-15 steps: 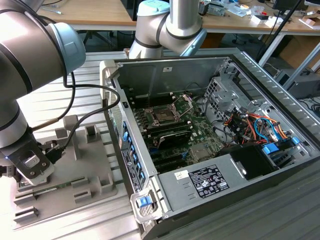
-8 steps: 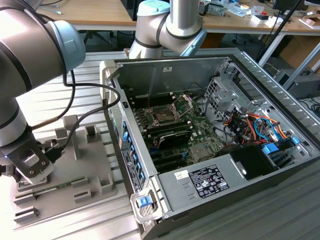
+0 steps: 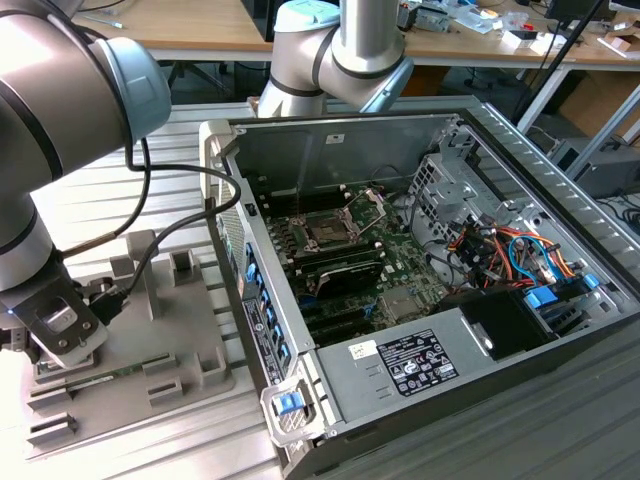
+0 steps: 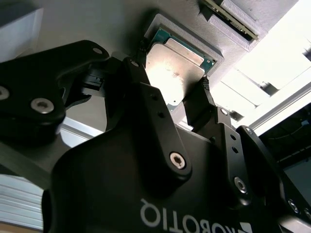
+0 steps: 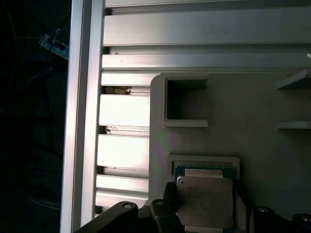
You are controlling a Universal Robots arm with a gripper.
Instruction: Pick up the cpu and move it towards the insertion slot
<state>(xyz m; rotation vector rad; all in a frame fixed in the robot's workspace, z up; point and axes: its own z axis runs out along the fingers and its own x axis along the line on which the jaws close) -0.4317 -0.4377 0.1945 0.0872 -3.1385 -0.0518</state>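
The cpu [image 4: 175, 63] is sitting in its square pocket in the grey plastic tray [image 3: 190, 340], silvery top facing up. The gripper [image 4: 170, 73] is right over it, with one black finger [image 4: 141, 82] at each side edge. Honestly can't tell if it's actually squeezing or just flanking. The insertion slot [image 3: 328, 232] is well apart, inside the open computer case [image 3: 520, 140] at the exterior view's right.

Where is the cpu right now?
In the second wrist view the cpu lies in a recess of the grey tray, right at the gripper; the tray sits at the exterior view's left, beside the computer case.
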